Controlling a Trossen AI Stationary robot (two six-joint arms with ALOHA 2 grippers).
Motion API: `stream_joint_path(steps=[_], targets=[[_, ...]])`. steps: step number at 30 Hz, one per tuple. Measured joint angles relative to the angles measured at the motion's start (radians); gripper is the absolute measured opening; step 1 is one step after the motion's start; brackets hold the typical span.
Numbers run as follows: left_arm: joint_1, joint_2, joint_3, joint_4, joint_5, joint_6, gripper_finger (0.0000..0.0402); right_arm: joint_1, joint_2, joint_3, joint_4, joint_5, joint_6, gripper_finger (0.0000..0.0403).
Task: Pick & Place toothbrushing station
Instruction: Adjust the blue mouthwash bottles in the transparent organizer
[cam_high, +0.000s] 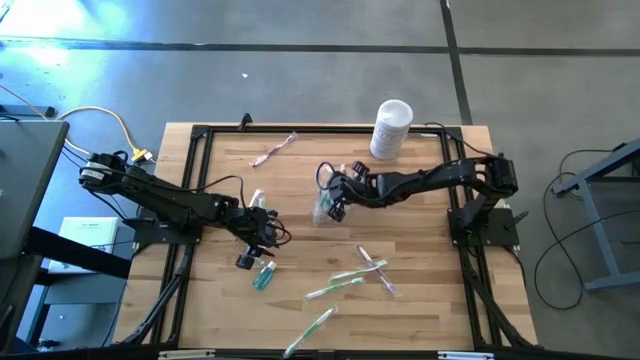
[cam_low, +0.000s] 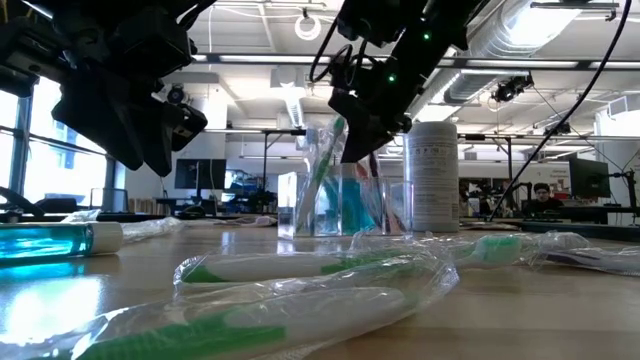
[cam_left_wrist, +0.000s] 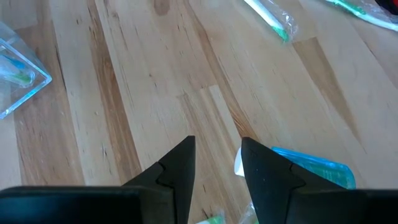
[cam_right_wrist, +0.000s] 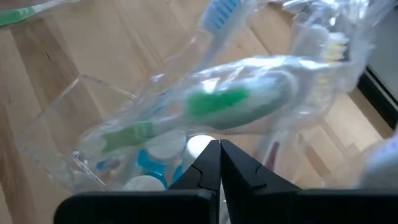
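— Butcher-block table (cam_high: 420, 300) under the overhead camera, grey floor all round it. What are the arms doing?

— I'm seeing the right arm reaching in from its base at the right edge, stretched across toward the middle of the table and bent down at the wrist. The right gripper (cam_high: 335, 200) is hanging just above the clear cup (cam_high: 322, 208), with its fingers (cam_right_wrist: 208, 168) pressed together on the wrapper of a green toothbrush.

— And the cup itself?

— It's standing upright near the table's centre. Through the right wrist camera I'm looking down into it: the wrapped green toothbrush (cam_right_wrist: 205, 109) is leaning across the opening, a blue-bristled one (cam_right_wrist: 217, 12) is sticking up beside it, and white-capped tubes (cam_right_wrist: 155, 155) are sitting at the bottom.

— Left arm?

— It's lying low, stretching from the left edge diagonally toward the middle. The left gripper (cam_high: 262, 235) is pointing down at bare wood, its fingers (cam_left_wrist: 177, 168) standing narrowly apart and holding nothing. A teal tube (cam_high: 263, 277) is lying on the table just beside it.

— Anything else out there?

— Several wrapped toothbrushes (cam_high: 340, 285) are lying scattered on the near part, a pink one (cam_high: 275, 150) is lying near the far rail, and a white canister (cam_high: 391, 128) is standing at the far edge.
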Motion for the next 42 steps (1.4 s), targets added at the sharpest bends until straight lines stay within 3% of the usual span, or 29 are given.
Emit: stream_joint_path(steps=[42], targets=[[0.000,0.000,0.000,0.000,0.000,0.006,0.0127,0.000,0.043,0.004,0.012,-0.059,0.043,0.0002]])
